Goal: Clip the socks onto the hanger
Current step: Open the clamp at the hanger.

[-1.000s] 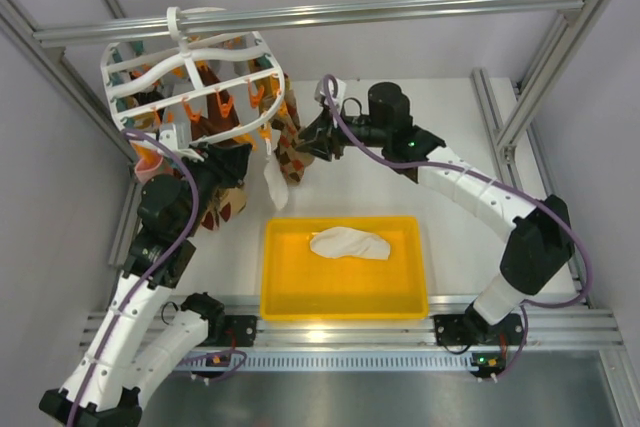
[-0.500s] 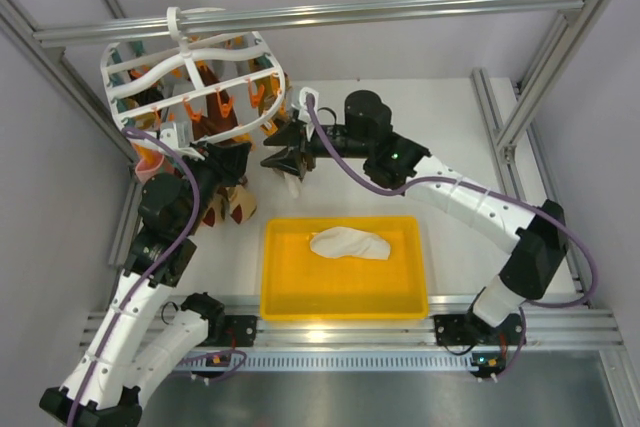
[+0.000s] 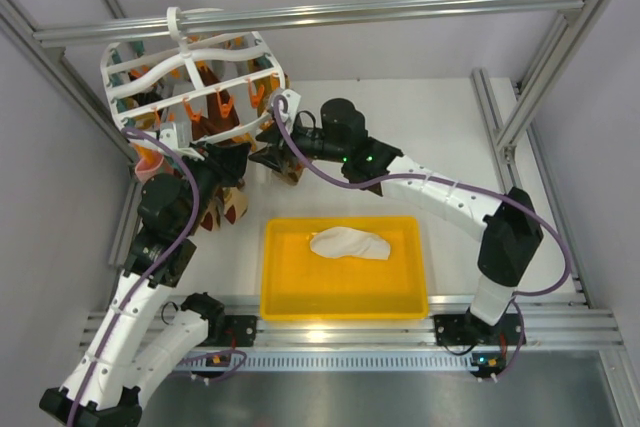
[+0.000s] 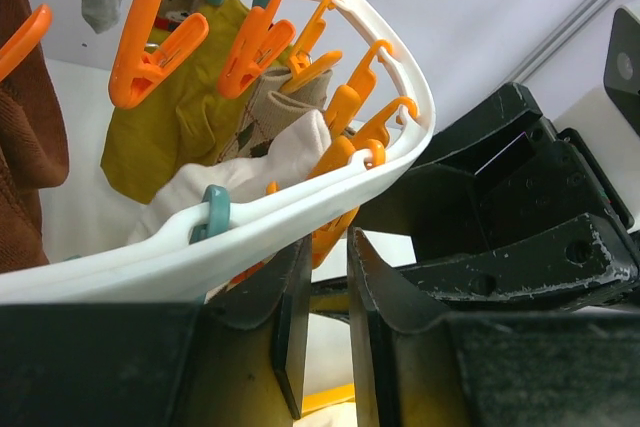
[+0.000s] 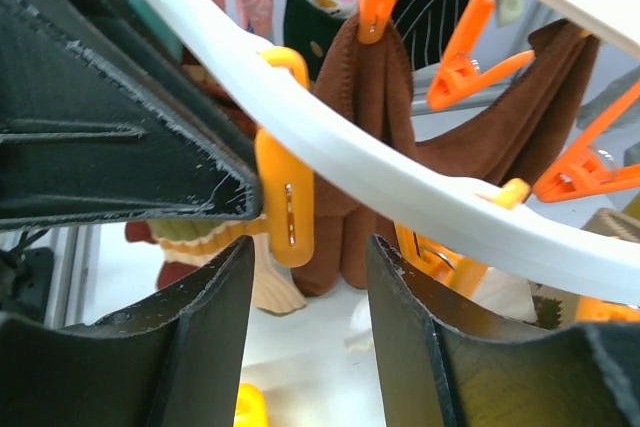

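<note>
Where right gripper (image 5: 310, 287) gapes, hanger (image 5: 400, 187) rim crosses.

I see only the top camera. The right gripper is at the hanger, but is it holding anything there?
Observer: It seems not. In the right wrist view the right gripper has its fingers apart, and an orange clip hangs from the hanger rim between them.
Operator: And is a cream sock up there?
Observer: Yes. The left wrist view shows a cream sock hanging behind the rim, beside other orange clips. I cannot tell whether one pinches it.
</note>
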Available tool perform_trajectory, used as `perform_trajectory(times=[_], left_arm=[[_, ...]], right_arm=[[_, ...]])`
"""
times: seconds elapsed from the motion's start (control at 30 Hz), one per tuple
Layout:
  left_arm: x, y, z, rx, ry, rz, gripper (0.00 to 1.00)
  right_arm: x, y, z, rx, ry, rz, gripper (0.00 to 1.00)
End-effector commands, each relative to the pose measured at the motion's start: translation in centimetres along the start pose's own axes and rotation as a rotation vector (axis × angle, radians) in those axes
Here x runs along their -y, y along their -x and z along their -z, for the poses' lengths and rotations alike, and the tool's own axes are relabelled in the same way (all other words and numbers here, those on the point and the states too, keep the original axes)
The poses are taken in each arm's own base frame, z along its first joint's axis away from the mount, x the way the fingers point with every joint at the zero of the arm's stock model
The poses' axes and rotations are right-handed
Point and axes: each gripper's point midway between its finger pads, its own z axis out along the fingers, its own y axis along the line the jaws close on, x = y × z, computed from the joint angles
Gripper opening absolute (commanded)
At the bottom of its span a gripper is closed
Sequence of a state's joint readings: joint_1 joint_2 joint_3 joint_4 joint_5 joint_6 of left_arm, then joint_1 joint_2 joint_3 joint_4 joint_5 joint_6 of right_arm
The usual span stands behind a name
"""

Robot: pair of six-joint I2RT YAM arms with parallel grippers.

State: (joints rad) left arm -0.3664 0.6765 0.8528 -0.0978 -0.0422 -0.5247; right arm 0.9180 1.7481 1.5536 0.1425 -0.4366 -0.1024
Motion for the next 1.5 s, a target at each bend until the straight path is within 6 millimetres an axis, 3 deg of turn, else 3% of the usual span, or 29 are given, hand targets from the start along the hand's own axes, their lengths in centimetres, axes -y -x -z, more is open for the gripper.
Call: perform_trajectory(times=[0.0,0.2,0.3,0.33,0.47,0.53,0.63,1.13,1.47], left_arm=[[1.1,2.0,0.1,0.060,-0.036,0.004,0.25],[1.0,1.9,0.1,0.059,-0.032,0.014,0.25],[1.2,2.2,0.1,0.064,-0.033,0.018,0.30],[1.2,2.3,0.1,0.066,-0.030,0.021,0.31],[1.4,3.4,0.2,0.085,-0.019,0.023,0.35],[1.4,3.5,0.2,0.083,-0.010,0.031,0.42],[1.1,3.5,0.1,0.077,0.009,0.043,0.47],[0.2,3.5,-0.6,0.062,0.080,0.062,0.49],[-0.7,2.5,-1.0,0.030,0.124,0.086,0.43]], right_arm=[[0.9,4.7,-0.5,0.131,-0.052,0.038,0.48],[0.8,5.0,-0.9,0.157,-0.041,0.036,0.46],[0.6,4.9,-1.1,0.152,-0.024,0.037,0.33],[0.5,4.7,-1.1,0.148,-0.018,0.045,0.24],[-0.3,5.1,-0.3,0.150,0.013,0.058,0.10],[-0.7,5.4,0.2,0.155,0.022,0.063,0.00],[-1.2,5.8,0.8,0.163,0.041,0.068,0.00],[-2.8,6.9,1.8,0.182,0.081,0.036,0.00],[-3.6,7.0,1.5,0.182,0.085,0.045,0.00]])
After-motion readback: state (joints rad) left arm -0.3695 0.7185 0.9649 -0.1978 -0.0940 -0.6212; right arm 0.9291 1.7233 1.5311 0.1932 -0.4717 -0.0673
